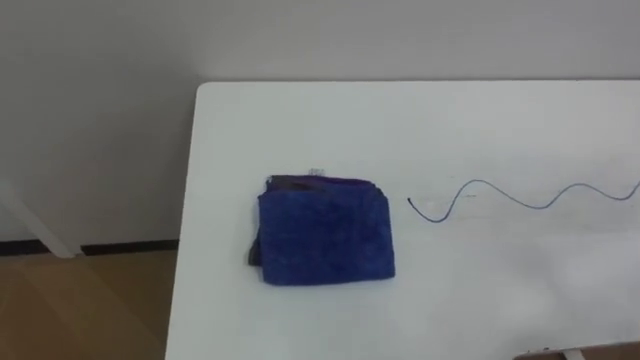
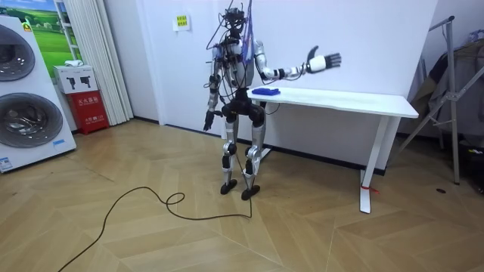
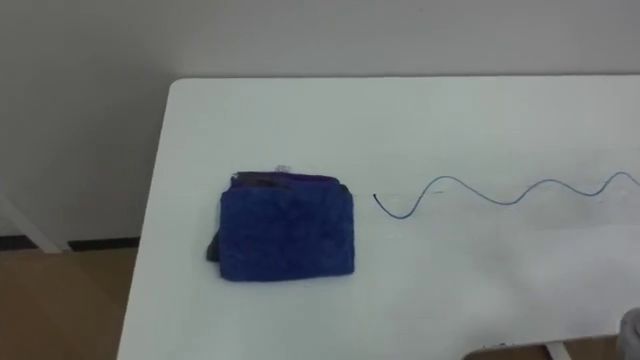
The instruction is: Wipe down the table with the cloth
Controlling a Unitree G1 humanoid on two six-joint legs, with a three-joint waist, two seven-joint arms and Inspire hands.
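Note:
A folded blue cloth [image 1: 325, 235] lies flat on the white table [image 1: 450, 120], close to its left end. To the cloth's right a thin blue wavy line [image 1: 520, 197] runs across the tabletop toward the right edge. In the room view I stand at the table's left end beside the cloth [image 2: 265, 91]. My right hand [image 2: 324, 60] is raised above the table with its fingers spread, holding nothing and well clear of the cloth. My left hand [image 2: 207, 121] hangs at my side.
The table's far edge meets a white wall, and wood floor [image 1: 80, 310] lies past its left end. Two washing machines [image 2: 26, 106] and a red box [image 2: 89, 109] stand at the room view's left, and a metal stand [image 2: 450, 98] at its right.

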